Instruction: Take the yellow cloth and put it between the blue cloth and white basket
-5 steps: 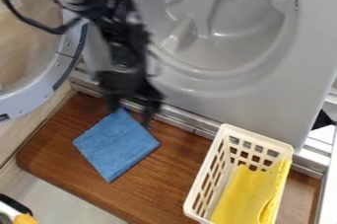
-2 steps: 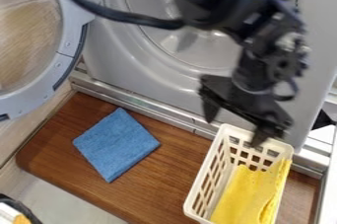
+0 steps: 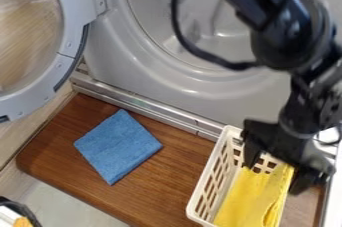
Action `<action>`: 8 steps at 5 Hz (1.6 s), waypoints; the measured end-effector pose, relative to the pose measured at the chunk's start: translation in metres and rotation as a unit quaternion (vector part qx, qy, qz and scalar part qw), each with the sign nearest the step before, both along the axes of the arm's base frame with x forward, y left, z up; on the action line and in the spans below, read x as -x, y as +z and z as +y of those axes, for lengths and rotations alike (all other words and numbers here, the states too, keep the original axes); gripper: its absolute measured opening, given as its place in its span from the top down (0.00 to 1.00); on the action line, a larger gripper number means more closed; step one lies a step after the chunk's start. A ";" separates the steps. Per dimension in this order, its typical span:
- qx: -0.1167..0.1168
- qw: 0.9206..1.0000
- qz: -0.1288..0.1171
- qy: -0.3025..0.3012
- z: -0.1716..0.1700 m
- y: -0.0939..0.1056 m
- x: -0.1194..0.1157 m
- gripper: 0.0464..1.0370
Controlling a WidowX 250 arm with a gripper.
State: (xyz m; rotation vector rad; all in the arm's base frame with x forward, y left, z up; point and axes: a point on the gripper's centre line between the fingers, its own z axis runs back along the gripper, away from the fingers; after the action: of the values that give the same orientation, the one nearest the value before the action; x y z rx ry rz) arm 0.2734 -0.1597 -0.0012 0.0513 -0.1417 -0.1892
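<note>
My gripper (image 3: pixel 275 178) hangs open over the upper end of the white basket (image 3: pixel 206 187), its fingers spread apart, one above the basket's inside and the other by its right rim. The yellow cloth (image 3: pixel 248 199) lies inside the basket, partly draped up its right side; the gripper covers its top part. Flat on the brown wooden board to the left of the basket is the folded blue cloth (image 3: pixel 118 146), with bare wood separating the two.
The grey machine front (image 3: pixel 174 83) with its round drum opening rises behind the board (image 3: pixel 158 191). Its open round door (image 3: pixel 63 66) stands at the left. A metal rail (image 3: pixel 150 108) runs along the board's back edge. A dark-rimmed object shows at the lower left corner.
My gripper has travelled right from above the blue cloth to over the basket, and lower since the middle frame. Both cloths and the basket have stayed put.
</note>
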 end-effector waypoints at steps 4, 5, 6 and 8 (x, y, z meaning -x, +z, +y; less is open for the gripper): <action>-0.020 0.999 0.024 0.010 0.013 -0.021 -0.004 0.15; -0.011 0.999 0.026 0.018 0.013 -0.024 -0.002 0.05; -0.004 0.999 0.029 0.034 0.018 -0.027 -0.004 0.06; 0.001 0.997 0.051 0.055 0.034 -0.045 -0.004 0.04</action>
State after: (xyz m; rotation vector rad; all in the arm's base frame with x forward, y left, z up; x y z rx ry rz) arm 0.2772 -0.1261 -0.0460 0.0471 -0.0368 -0.0807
